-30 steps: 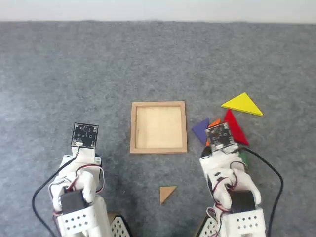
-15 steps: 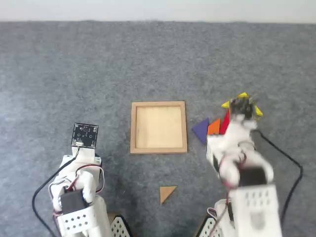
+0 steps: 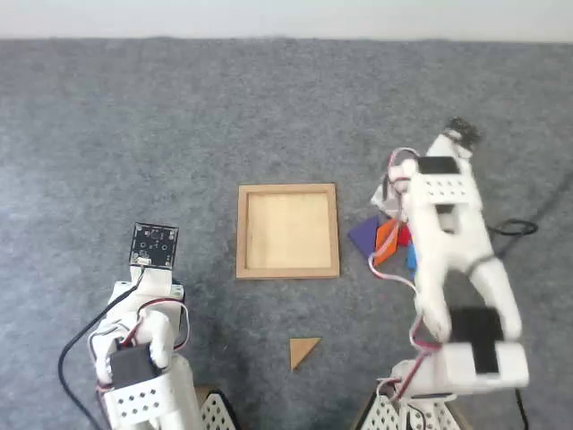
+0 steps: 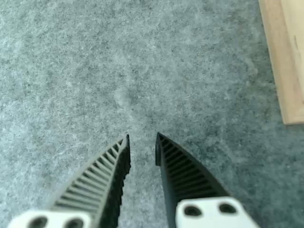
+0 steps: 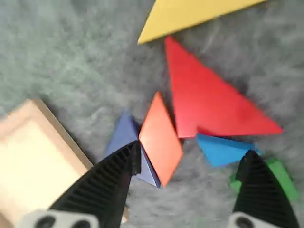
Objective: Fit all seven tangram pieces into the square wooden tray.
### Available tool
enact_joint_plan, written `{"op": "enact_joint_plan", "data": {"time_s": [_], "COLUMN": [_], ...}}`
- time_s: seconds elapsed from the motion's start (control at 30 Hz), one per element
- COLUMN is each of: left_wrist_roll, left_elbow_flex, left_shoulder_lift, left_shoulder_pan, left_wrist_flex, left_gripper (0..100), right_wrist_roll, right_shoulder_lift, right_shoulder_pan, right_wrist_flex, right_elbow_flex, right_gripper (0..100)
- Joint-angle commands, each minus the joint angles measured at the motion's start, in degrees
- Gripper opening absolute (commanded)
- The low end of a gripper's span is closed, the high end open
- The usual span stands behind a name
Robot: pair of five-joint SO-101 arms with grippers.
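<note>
The right gripper (image 5: pixel 192 153) is held wide apart over the clustered pieces (image 5: pixel 221 148) beside the tray (image 3: pixel 243 231). The orange piece (image 5: pixel 160 145) lies against the red triangle (image 5: pixel 209 107), so both could be dragged or pinched together.

The right arm (image 3: pixel 445 224) masked most of the coloured pieces (image 3: pixel 387 240) from above; in the right wrist view the yellow triangle (image 5: pixel 190 12) ran off the edge and the right gripper (image 5: pixel 192 159) half-hid the green piece (image 5: pixel 286 178).

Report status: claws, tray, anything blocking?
Left claw open over carpet. Right claw open over orange piece, blue piece. Tray empty. Tan triangle lies alone, apart from cluster.
</note>
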Motion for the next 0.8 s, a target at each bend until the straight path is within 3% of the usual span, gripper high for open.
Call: {"op": "enact_joint_plan", "data": {"time_s": [0.0, 0.1, 0.2, 0.4, 0.5, 0.7, 0.77], "left_wrist_roll": [0.4, 0.4, 0.4, 0.4, 0.4, 0.4, 0.4], "left_elbow_flex": [-0.5, -0.5, -0.5, -0.5, -0.5, -0.5, -0.5], "left_shoulder_lift": [-0.7, -0.7, -0.7, -0.7, -0.7, -0.7, -0.7], "left_shoulder_pan": [0.1, 0.1, 0.1, 0.1, 0.1, 0.1, 0.1], "left_wrist_flex": [0.4, 0.4, 0.4, 0.4, 0.4, 0.4, 0.4], "left_gripper": [9, 9, 9, 9, 9, 9, 9], "right_wrist_roll": [13.4, 35.1, 47.9, 57.8, 57.1, 69.5, 70.5], "right_shoulder_lift": [2.4, 4.2, 6.3, 10.4, 10.6, 12.6, 14.1], "right_shoulder_pan": [2.4, 4.7, 4.4, 4.7, 4.8, 2.2, 2.0], "right_wrist_flex": [2.2, 2.1, 0.6, -6.4, -3.0, 1.4, 0.6], "right_elbow_flex": [-6.7, -8.3, -9.2, -10.6, -14.0, -12.3, -11.0], "right_gripper": [33.0, 33.2, 33.0, 32.9, 32.9, 32.9, 32.9]}}
